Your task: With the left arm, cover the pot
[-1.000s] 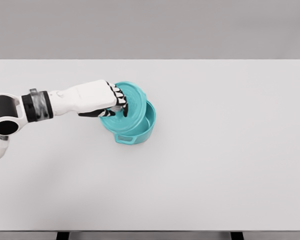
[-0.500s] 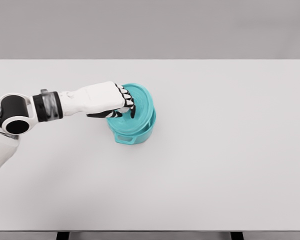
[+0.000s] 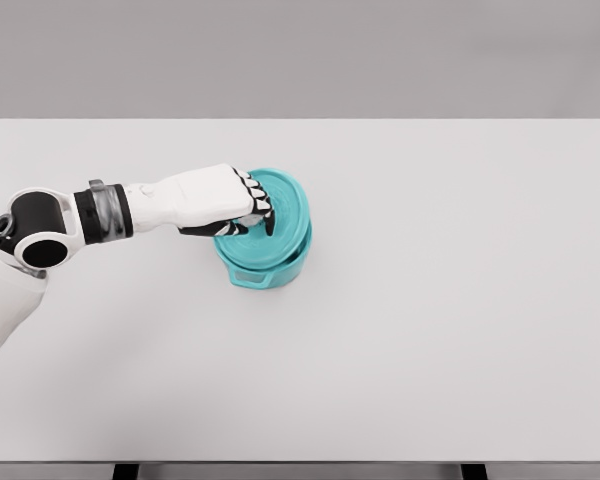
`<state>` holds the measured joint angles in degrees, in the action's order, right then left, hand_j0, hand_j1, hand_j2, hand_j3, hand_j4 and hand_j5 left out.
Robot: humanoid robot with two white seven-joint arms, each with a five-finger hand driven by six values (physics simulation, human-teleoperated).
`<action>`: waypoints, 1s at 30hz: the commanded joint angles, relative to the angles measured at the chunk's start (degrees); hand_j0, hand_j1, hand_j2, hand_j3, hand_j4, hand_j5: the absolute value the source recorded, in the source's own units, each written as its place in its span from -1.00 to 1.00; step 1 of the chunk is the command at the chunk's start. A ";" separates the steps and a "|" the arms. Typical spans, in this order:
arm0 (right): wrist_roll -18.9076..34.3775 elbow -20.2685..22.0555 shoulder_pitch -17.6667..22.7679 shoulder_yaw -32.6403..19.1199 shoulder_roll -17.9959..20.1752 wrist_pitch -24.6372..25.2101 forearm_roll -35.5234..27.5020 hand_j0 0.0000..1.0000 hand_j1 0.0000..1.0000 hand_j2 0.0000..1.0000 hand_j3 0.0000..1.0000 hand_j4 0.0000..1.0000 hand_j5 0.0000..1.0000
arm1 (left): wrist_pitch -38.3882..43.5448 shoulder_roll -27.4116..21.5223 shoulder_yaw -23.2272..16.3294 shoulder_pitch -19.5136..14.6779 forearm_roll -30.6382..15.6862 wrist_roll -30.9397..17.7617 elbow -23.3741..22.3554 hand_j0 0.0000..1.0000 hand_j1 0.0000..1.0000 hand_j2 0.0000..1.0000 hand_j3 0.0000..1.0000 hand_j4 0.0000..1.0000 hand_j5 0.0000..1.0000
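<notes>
Pinching the knob at the middle of the teal lid [image 3: 276, 215], the left hand [image 3: 230, 202] has its fingers curled down over it, the arm coming in from the left. Directly beneath the hand, the lid lies nearly flat on the teal pot [image 3: 270, 268], which stands on the white bench [image 3: 430, 300] just below and to the right of the knuckles. To finish well, the lid should probably be settled level, its rim centred all round the pot, before the fingers let go; releasing while it sits askew could leave it tilted.
</notes>
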<state>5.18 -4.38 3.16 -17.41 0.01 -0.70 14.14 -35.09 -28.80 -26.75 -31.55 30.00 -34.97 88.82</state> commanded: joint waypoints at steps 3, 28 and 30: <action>0.01 -0.02 0.00 0.01 -0.01 0.00 0.01 1.00 1.00 1.00 1.00 1.00 1.00 | 0.09 -0.03 0.03 0.00 -0.12 -0.03 -0.49 0.00 0.00 0.00 0.00 0.00 0.00; 0.01 -0.02 0.00 0.01 -0.01 0.00 0.01 1.00 1.00 1.00 1.00 1.00 1.00 | 0.09 -0.38 0.03 0.79 -0.21 -0.03 -0.40 0.13 0.13 0.13 0.13 0.13 0.13; 0.01 -0.02 0.00 0.01 -0.01 0.00 0.01 1.00 1.00 1.00 1.00 1.00 1.00 | 0.09 -0.47 0.03 0.79 -0.21 -0.03 -0.40 0.13 0.13 0.13 0.13 0.13 0.13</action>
<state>5.18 -4.38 3.16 -17.41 0.01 -0.70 14.14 -35.07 -29.13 -26.75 -30.67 29.92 -34.90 88.35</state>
